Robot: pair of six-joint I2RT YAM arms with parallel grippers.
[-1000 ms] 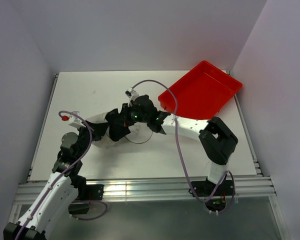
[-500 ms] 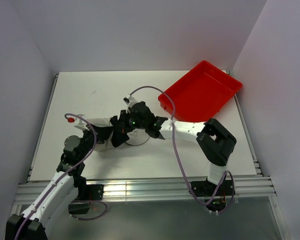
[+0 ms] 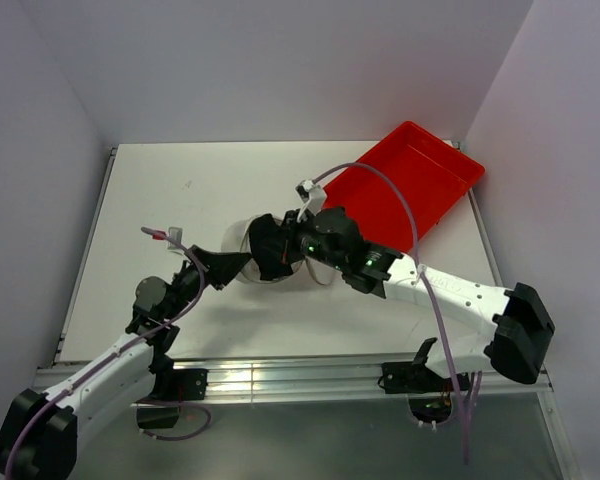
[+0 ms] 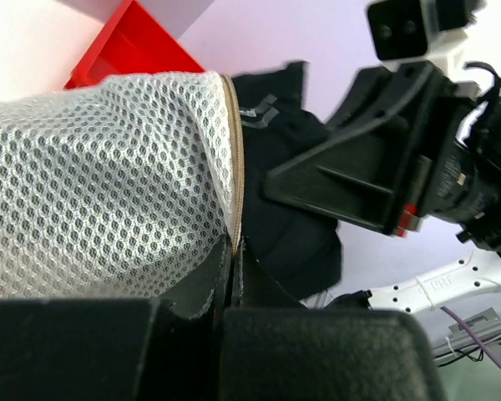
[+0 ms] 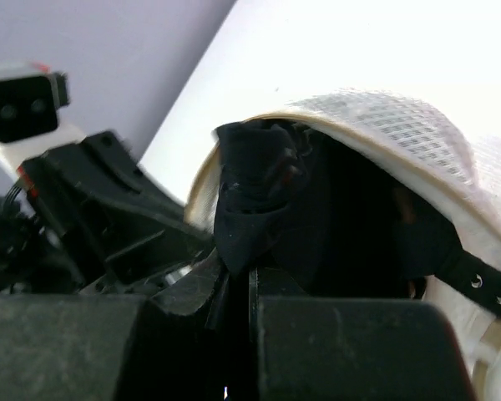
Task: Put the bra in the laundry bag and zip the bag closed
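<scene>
The white mesh laundry bag (image 3: 248,250) is held up over mid-table, its tan zip rim open toward the right. In the left wrist view my left gripper (image 4: 235,251) is shut on the bag's rim (image 4: 232,150), mesh (image 4: 100,192) to its left. The black bra (image 4: 292,209) hangs at the bag's mouth. In the right wrist view my right gripper (image 5: 249,276) is shut on a fold of the bra (image 5: 259,192), which sits partly inside the bag's opening (image 5: 384,134). In the top view the right gripper (image 3: 276,252) meets the left gripper (image 3: 230,266) at the bag.
A red plastic tray (image 3: 405,180) stands tilted at the back right, close behind the right arm (image 3: 450,295). A purple cable (image 3: 400,210) loops over the right arm. The left arm (image 3: 130,340) reaches in from the near left.
The right arm has stretched out and swung right, its elbow now near the table's right front. The grippers and bag have shifted slightly right. The left arm has risen slightly.
</scene>
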